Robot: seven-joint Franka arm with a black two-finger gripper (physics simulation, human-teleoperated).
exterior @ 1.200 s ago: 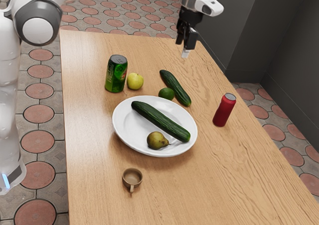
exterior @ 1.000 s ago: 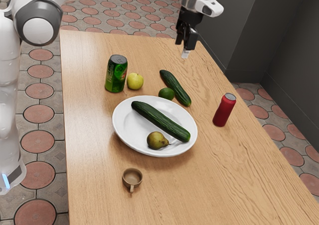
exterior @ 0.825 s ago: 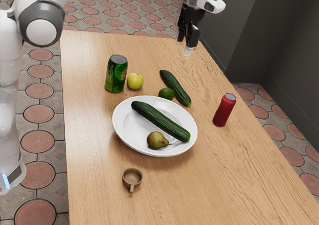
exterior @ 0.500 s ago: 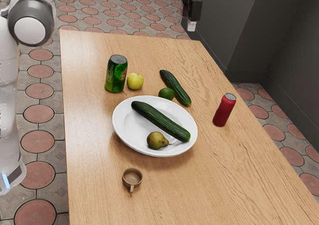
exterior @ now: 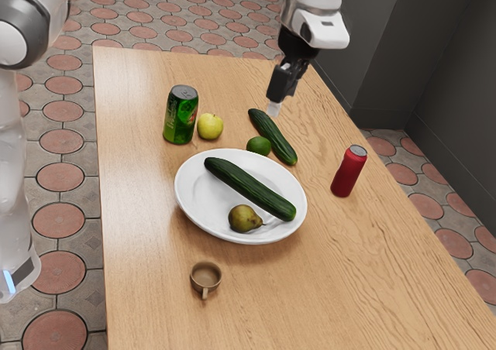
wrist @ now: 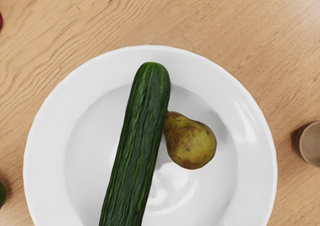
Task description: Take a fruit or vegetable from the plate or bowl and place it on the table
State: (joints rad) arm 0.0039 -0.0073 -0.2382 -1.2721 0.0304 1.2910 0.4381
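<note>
Nearest in your exterior view is the cup [exterior: 205, 277]; next, your plate [exterior: 199, 200] holds the pear [exterior: 243, 219] and cucumber [exterior: 248, 187]. Farther off, your pincer [exterior: 274, 108] hangs above the table [exterior: 341, 288], whether apart or together you cannot tell.

The wooden table [exterior: 341, 280] carries a white plate [exterior: 190, 204]. Past the plate's far side in the exterior view, a green can [exterior: 180, 116] stands farther to the view's left, an apple [exterior: 210, 126] lies nearer, a lime [exterior: 258, 145] sits just beside the rim, and a cucumber [exterior: 271, 135] lies farther to the view's right. A red can [exterior: 349, 172] stands off the plate's right side, a cup [exterior: 205, 276] off its near side.
</note>
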